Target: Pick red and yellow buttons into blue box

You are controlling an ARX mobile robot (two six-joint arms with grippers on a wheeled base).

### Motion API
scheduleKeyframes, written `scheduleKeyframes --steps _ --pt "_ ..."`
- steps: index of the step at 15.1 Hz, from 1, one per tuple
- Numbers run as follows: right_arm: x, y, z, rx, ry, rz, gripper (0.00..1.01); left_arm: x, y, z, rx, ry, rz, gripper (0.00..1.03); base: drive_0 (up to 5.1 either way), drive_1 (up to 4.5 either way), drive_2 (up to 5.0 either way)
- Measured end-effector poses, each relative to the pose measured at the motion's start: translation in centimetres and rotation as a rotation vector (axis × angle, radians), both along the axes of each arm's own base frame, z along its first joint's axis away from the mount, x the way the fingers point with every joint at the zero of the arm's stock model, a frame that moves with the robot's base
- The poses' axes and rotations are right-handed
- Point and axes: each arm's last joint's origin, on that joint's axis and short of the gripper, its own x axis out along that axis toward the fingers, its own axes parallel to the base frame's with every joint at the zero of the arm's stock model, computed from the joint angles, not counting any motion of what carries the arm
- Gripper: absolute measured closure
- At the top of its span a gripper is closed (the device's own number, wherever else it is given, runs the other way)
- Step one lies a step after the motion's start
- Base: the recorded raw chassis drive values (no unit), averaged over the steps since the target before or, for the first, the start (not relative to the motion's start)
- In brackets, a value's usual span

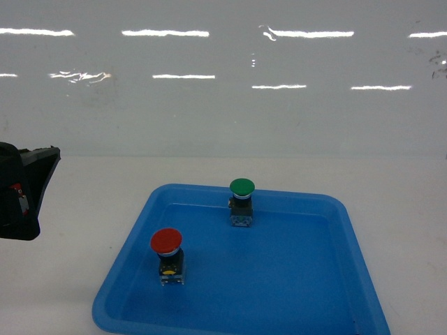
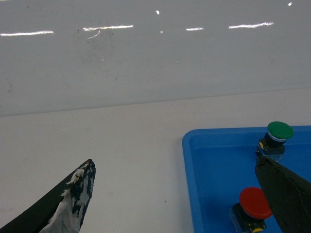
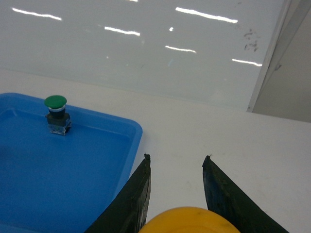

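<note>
Right end effector (image 3: 176, 167) grips yellow button (image 3: 189, 221).

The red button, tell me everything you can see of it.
The red button is a mushroom-head push switch: a round, matt red cap on a black body with a small yellow mark and a clear-looking base. It stands upright on the floor of the shallow blue tray, near its front left, apart from the green button. No claw touches it.

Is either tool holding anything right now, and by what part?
The right tool has the yellow button between its fingers, cap up; the grip point is out of view. The left tool is open and empty.
</note>
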Motion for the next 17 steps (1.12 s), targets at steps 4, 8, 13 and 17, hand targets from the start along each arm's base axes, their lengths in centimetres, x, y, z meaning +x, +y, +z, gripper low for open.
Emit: scheduleKeyframes --steps 4,8,13,17 --pt "-3.7 -0.9 1.8 -0.001 -0.046 -0.002 0.71 0.0 0.0 0.0 0.0 0.0 0.0 0.05 0.0 0.0 0.0" --pt "-4.2 -1.1 1.8 -0.008 -0.045 0.014 0.71 0.0 0.0 0.0 0.0 0.0 0.0 0.05 0.0 0.0 0.0" --pt "-4.2 -1.0 1.8 -0.008 -0.046 0.014 0.71 0.8 -1.8 0.2 -0.044 0.061 -0.092 0.05 0.0 0.0 0.0" --pt "-4.2 -1.0 1.9 -0.008 -0.046 0.014 0.71 4.4 -4.8 -0.1 -0.086 0.15 -0.169 0.05 0.0 0.0 0.0"
